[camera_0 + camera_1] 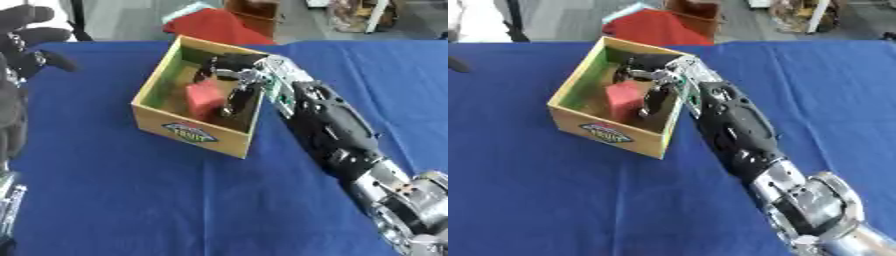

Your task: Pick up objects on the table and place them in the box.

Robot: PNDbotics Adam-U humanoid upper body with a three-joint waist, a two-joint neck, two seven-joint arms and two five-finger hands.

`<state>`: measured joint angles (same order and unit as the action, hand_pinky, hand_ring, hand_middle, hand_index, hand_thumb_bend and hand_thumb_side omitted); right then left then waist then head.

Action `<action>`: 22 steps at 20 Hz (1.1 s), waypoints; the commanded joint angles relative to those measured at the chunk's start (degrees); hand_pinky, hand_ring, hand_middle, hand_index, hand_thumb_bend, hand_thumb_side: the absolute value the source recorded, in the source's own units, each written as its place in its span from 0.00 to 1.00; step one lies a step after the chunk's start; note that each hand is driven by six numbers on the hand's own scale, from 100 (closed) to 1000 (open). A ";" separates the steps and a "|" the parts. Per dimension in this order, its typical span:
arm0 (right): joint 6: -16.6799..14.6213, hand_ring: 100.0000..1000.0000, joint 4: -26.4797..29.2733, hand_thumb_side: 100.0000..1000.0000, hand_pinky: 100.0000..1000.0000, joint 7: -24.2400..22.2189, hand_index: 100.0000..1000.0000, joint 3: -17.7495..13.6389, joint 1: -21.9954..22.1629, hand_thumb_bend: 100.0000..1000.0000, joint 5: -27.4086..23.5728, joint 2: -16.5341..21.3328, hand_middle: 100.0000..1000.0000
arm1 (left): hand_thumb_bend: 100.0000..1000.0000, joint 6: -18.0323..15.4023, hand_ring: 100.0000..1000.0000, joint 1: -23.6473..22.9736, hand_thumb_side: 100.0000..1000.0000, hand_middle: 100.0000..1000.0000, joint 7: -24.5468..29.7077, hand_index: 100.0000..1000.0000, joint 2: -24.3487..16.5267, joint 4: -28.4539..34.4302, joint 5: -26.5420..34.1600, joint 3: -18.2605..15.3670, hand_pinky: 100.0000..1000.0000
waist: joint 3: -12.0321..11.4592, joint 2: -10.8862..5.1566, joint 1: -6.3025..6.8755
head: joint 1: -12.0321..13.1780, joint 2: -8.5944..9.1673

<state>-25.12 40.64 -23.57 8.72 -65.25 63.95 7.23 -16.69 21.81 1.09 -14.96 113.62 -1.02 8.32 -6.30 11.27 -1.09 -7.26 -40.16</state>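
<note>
Inside the box (192, 129) — right hand (234, 80) (fingers open) is beside red block (204, 97).

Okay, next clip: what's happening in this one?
The robot's right hand reaches over the rim into the yellow box on the blue table, with its fingers open beside a red block inside the box. The block already rests on the bottom. The left hand idles open at the left edge, holding nothing.
</note>
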 commanded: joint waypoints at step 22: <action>2.12 0.82 20.61 0.00 0.84 -2.06 0.86 3.25 0.78 0.20 -14.91 14.24 0.76 | 0.00 0.33 0.73 0.13 0.85 0.75 0.89 0.84 -0.54 0.98 -0.16 -0.25 0.52 | 1.06 -2.04 -0.10 | 0.89 -0.27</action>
<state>-23.27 58.74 -25.14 12.03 -63.41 50.36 19.27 -16.28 21.57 1.82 -14.57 113.62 -1.04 8.33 -5.27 10.36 -1.33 -6.60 -40.21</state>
